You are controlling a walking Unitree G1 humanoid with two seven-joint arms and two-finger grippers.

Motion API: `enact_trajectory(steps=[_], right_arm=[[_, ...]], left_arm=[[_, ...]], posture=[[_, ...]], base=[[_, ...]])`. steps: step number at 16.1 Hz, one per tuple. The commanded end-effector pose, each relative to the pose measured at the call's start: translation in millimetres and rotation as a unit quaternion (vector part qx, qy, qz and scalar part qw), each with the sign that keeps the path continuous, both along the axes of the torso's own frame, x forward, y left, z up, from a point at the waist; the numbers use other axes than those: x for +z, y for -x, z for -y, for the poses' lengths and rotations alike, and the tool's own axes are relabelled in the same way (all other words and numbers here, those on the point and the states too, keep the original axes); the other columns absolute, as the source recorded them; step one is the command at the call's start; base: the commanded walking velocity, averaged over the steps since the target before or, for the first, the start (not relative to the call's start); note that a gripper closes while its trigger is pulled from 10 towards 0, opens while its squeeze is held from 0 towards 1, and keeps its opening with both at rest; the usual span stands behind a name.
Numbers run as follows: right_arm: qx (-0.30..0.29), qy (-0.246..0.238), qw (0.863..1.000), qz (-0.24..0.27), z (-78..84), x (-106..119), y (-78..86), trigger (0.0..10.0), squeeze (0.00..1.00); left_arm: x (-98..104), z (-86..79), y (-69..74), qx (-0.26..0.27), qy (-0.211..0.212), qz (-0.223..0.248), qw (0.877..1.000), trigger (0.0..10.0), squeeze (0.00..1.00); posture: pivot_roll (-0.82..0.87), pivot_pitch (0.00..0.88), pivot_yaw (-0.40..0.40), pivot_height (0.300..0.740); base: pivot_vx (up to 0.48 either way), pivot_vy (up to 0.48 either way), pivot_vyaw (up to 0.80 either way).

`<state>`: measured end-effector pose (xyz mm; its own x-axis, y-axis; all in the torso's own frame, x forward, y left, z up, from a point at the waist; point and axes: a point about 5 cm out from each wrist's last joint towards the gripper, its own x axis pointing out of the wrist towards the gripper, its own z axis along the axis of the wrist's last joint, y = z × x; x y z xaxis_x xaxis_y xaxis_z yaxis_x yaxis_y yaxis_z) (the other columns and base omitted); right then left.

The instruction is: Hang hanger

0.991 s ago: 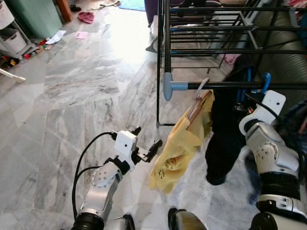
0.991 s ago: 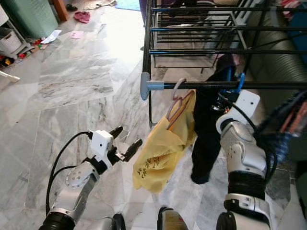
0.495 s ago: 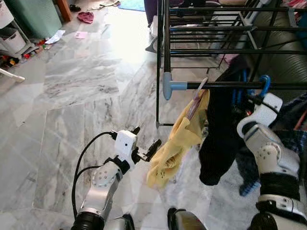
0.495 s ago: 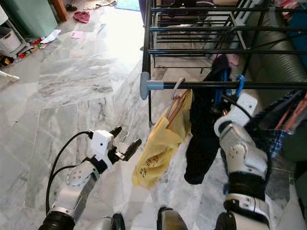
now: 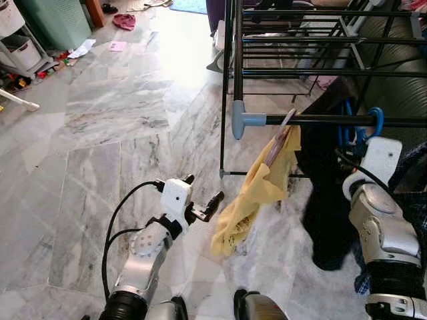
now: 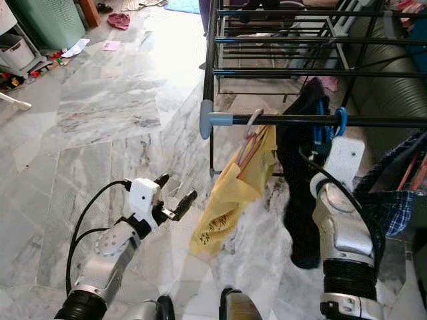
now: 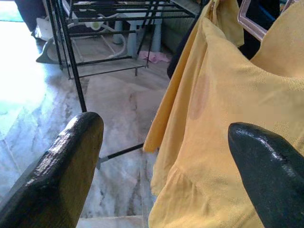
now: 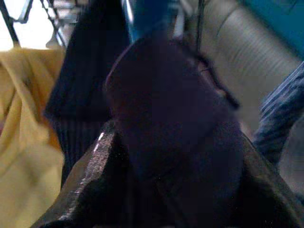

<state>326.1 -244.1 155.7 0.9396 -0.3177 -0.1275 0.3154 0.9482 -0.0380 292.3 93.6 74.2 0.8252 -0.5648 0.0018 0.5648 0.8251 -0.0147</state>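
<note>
Left gripper (image 5: 204, 199) spread wide, idle beside the yellow shirt (image 5: 257, 193). Right gripper (image 8: 166, 142): cannot tell how fingers stand; pressed up near the blue hanger (image 5: 370, 123), hooked on the rail (image 5: 320, 120) with a black garment (image 5: 327, 193). Risk: snagging the hook on withdrawal, dragging it off. No containers close by.

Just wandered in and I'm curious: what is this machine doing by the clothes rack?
It is hanging laundry. Its right pincer is raised at the rack's front rail, by a blue hanger hooked over the rail and carrying a dark garment. A yellow garment hangs beside it on a pale hanger. The left pincer is open and holds nothing, held low near the yellow cloth, above the marble floor.
</note>
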Motion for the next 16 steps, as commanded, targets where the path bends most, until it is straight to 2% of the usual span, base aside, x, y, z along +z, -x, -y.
enact_trajectory(steps=[1, 3, 5, 7, 8, 11, 15, 16], right_arm=[[-0.008, 0.027, 0.999, 0.021, 2.5, 9, 2.8, 10.0, 1.00], [-0.032, 0.072, 0.996, 0.039, 3.3, 15, 8.5, 10.0, 1.00], [-0.050, 0.089, 0.994, 0.045, 3.8, 16, 13.9, 10.0, 1.00], [-0.054, 0.102, 0.992, 0.048, -2.4, 12, 20.6, 10.0, 1.00], [-0.049, 0.101, 0.992, 0.048, -9.3, 6, 25.3, 10.0, 1.00], [-0.042, 0.098, 0.993, 0.048, -17.9, -3, 33.3, 10.0, 1.00], [-0.028, 0.118, 0.988, 0.093, -31.9, -8, 51.3, 10.0, 1.00], [-0.032, 0.116, 0.988, 0.095, -34.4, -11, 55.7, 10.0, 1.00]], left_arm=[[-4, -0.9, 0.6, 0.002, -0.010, -0.010, 1.000, 10.0, 0.00], [-4, -0.3, -1.1, 0.008, -0.011, -0.011, 1.000, 10.0, 0.00], [-5, -1.4, -2.3, 0.020, -0.013, -0.014, 1.000, 10.0, 0.00], [-6, -4.4, -4.6, 0.043, -0.018, -0.020, 0.999, 10.0, 0.00], [-7, -7.6, -7.0, 0.065, -0.027, -0.024, 0.997, 10.0, 0.00], [-10, -11.3, -7.8, 0.079, -0.037, -0.028, 0.996, 10.0, 0.00], [-15, -22.7, -9.8, 0.150, -0.077, -0.024, 0.985, 10.0, 0.00], [-16, -25.2, -10.2, 0.157, -0.070, -0.027, 0.985, 10.0, 0.00]], posture=[[-0.17, 0.198, 0.034, 0.740], [-0.18, 0.197, 0.036, 0.740], [-0.18, 0.198, 0.037, 0.740], [-0.18, 0.200, 0.039, 0.740], [-0.19, 0.201, 0.040, 0.740], [-0.19, 0.202, 0.041, 0.740], [-0.19, 0.201, 0.041, 0.740], [-0.19, 0.201, 0.041, 0.740]], base=[[0.000, 0.000, 0.00], [0.000, 0.000, 0.00], [0.000, 0.000, 0.00], [0.000, 0.000, 0.00], [0.000, 0.000, 0.00], [0.000, 0.000, 0.00], [0.000, 0.000, 0.00], [0.000, 0.000, 0.00]])
